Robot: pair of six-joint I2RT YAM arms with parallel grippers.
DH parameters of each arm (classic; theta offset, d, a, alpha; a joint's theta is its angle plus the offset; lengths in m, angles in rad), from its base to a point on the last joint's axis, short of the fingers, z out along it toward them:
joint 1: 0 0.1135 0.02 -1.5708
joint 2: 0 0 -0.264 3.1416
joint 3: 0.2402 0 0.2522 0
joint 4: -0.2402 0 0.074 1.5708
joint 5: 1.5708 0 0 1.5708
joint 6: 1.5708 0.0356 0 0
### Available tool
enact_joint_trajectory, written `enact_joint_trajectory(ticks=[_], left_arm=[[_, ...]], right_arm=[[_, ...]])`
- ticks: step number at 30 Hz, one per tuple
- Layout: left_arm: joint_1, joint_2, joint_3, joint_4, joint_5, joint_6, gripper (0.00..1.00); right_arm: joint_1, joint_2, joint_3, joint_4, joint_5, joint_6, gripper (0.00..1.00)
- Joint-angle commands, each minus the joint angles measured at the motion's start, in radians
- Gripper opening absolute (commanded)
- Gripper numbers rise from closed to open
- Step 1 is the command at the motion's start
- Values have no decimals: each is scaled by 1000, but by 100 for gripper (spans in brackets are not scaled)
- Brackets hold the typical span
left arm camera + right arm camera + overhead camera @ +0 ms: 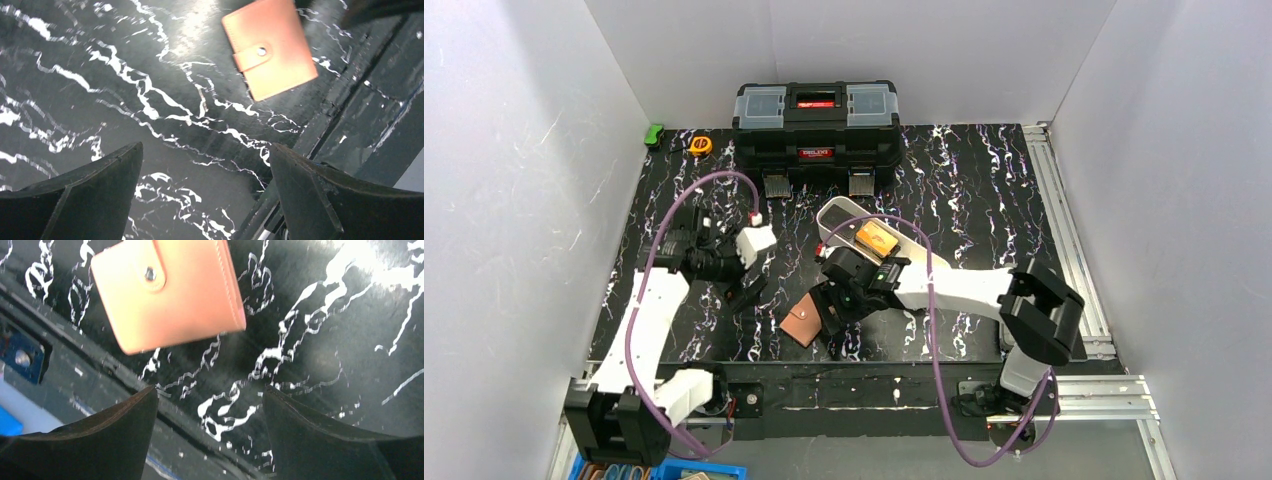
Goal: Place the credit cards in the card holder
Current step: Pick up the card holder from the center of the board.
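The card holder (801, 325) is a tan-pink wallet, snapped closed, lying flat on the black marbled table near its front edge. It also shows in the left wrist view (270, 47) and the right wrist view (170, 295). A yellow-orange credit card (876, 238) lies in the white oval tray (836, 215); I cannot make out any other cards. My right gripper (832, 320) hovers just right of the wallet, open and empty (210, 405). My left gripper (746, 294) is left of the wallet, open and empty (205, 170).
A black toolbox (816, 120) stands at the back centre. A green object (655, 134) and a yellow tape measure (701, 145) lie at the back left. An aluminium rail (1064, 230) runs along the right edge. White walls enclose the table.
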Motion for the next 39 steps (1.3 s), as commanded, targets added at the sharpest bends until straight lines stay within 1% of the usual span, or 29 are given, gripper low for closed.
enact_joint_trajectory(ticks=[1, 3, 5, 8, 11, 13, 15, 18, 22, 23, 29, 31, 34, 36, 37, 38, 39], left_arm=[[1, -111, -106, 8, 211, 274, 98], [-4, -131, -154, -35, 267, 410, 98], [-20, -140, -193, -63, 287, 546, 97], [-50, -144, -253, -29, 292, 652, 96], [-83, -156, -320, 21, 302, 757, 95], [-113, -168, -373, 88, 300, 800, 95], [-139, -168, -418, 169, 295, 817, 95], [-156, -140, -460, 239, 298, 848, 95], [-167, -80, -486, 290, 277, 905, 95], [-167, -67, -491, 308, 272, 914, 95], [-220, 10, -505, 397, 244, 895, 90], [-262, 25, -519, 473, 216, 839, 89], [-311, 49, -530, 584, 159, 714, 85], [-323, 77, -524, 592, 129, 689, 82], [-326, 83, -526, 600, 120, 681, 79], [-326, 89, -530, 612, 108, 673, 75], [-327, 92, -534, 623, 102, 668, 72]], right_arm=[[2, 41, -7, 190, 61, 49, 82], [1, 63, -4, 237, 57, 32, 81], [-2, 85, -4, 274, 51, 15, 79], [-26, 114, -13, 310, 32, 14, 77], [-62, 106, -62, 368, 6, 28, 75], [-77, 97, -90, 392, 3, 33, 74], [-85, 99, -104, 432, -35, 29, 72], [-87, 125, -94, 446, -67, 13, 63], [-86, 145, -97, 461, -111, -1, 48], [-86, 142, -111, 469, -118, -2, 46], [-86, 90, -196, 511, -154, 7, 47], [-86, 79, -207, 524, -163, 6, 47], [-85, 73, -207, 534, -179, 4, 45], [-86, 66, -213, 548, -184, 5, 37], [-86, 62, -216, 552, -185, 6, 32], [-86, 58, -217, 554, -185, 4, 23], [-86, 51, -217, 553, -179, 4, 11]])
